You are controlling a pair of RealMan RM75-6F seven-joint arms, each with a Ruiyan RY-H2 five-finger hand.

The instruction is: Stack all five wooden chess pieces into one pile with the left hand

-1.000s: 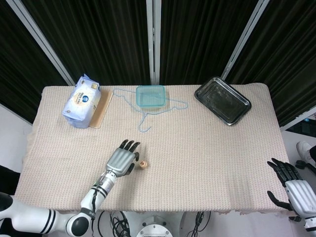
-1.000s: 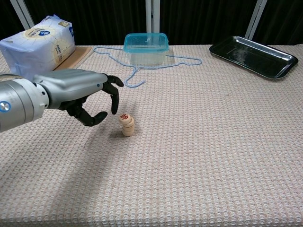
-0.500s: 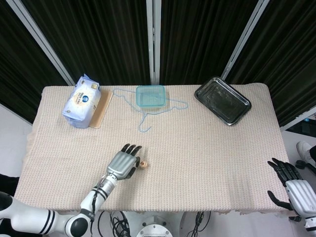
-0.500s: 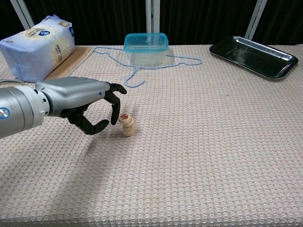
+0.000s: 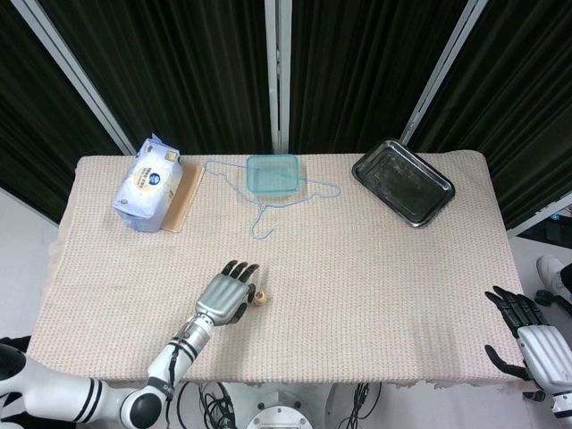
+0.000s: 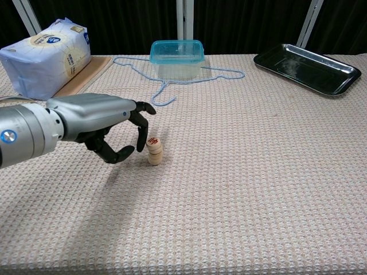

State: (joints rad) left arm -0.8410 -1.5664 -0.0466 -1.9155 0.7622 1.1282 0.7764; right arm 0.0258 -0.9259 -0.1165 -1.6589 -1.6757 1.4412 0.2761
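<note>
A small pile of round wooden chess pieces stands on the cloth near the table's front, its top piece marked in red; the head view shows the same pile. My left hand hovers just left of it, fingers spread and curved, a fingertip very close to the pile, holding nothing. In the head view the left hand lies beside the pile. My right hand hovers at the table's front right corner, fingers apart and empty.
A white bag sits on a wooden board at the back left. A blue-lidded clear box stands on a blue wire hanger at the back middle. A dark metal tray lies at the back right.
My left hand has drifted slightly right and down toward the pile, its fingertips now nearly at it. The pile's top has shifted slightly right, and the right hand has not moved.
</note>
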